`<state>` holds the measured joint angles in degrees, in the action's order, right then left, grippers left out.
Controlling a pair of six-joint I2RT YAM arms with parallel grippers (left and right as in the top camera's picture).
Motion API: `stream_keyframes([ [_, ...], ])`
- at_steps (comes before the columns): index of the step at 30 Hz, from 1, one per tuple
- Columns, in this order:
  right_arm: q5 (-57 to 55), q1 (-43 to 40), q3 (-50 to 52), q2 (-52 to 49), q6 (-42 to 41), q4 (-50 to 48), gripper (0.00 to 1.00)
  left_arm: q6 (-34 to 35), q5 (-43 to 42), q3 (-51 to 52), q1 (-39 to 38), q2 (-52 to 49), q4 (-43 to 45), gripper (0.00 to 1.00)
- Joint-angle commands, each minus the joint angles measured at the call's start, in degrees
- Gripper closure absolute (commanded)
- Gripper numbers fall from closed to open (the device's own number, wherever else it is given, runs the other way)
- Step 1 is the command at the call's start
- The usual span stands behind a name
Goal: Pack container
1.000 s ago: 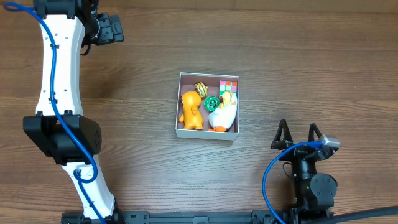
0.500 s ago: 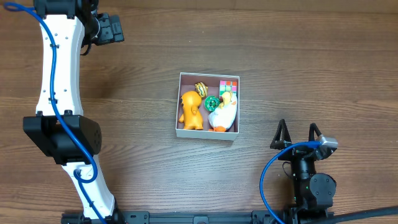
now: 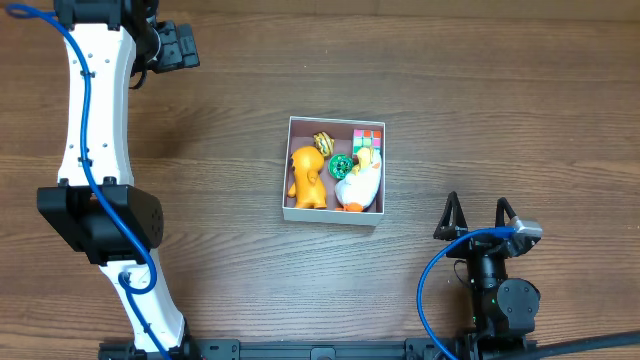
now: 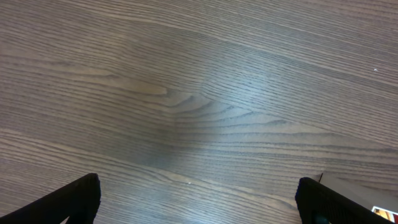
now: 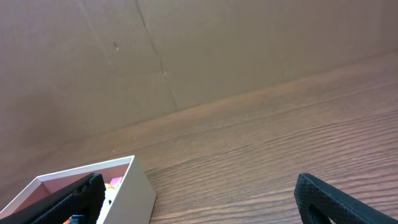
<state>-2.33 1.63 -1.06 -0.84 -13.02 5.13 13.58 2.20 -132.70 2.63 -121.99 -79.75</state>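
Left gripper (image 3: 178,47) spread wide and empty — hanging over bare table (image 3: 480,90) at the far left corner, well apart from everything. Right gripper (image 3: 478,205) likewise wide, nothing between the fingers, near the right front edge and aimed past the near right corner of the box.

Container (image 3: 332,214) mid-table, open face up, standing flat. Close to square, so no real long axis; sides roughly along the table edges with a slight twist. Already filled:
- orange animal toy (image 3: 308,178) on the left, lying lengthwise far-to-near;
- white duck (image 3: 358,185) at the near right;
- green ball (image 3: 341,165) between them;
- coloured block (image 3: 367,137) in the far right corner;
- small striped toy (image 3: 323,141) at the far wall.

Judged as the close of the packing: no loose toy anywhere on the table from overhead, both arms clear. Next move, if any, calls for little — perhaps a nudge to settle the contents, approaching from above without catching the thin walls. No lid in view.
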Motion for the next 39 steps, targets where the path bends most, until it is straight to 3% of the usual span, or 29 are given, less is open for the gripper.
stream_keyframes([
  [1, 0.3, 0.2, 0.6, 0.7, 0.7, -0.6, 0.0, 0.8, -0.2, -1.3, 0.0, 0.4, 0.1, 0.0],
  [26, 0.3, 0.2, 0.6, 0.7, 0.7, -0.6, 0.0, 0.8, -0.2, -1.3, -0.2, 1.0, 0.1, 0.0],
  [39, 0.3, 0.2, 0.6, 0.7, 0.7, -0.6, 0.0, 0.7, 0.0, -1.3, -2.7, 11.2, 0.3, 0.0],
])
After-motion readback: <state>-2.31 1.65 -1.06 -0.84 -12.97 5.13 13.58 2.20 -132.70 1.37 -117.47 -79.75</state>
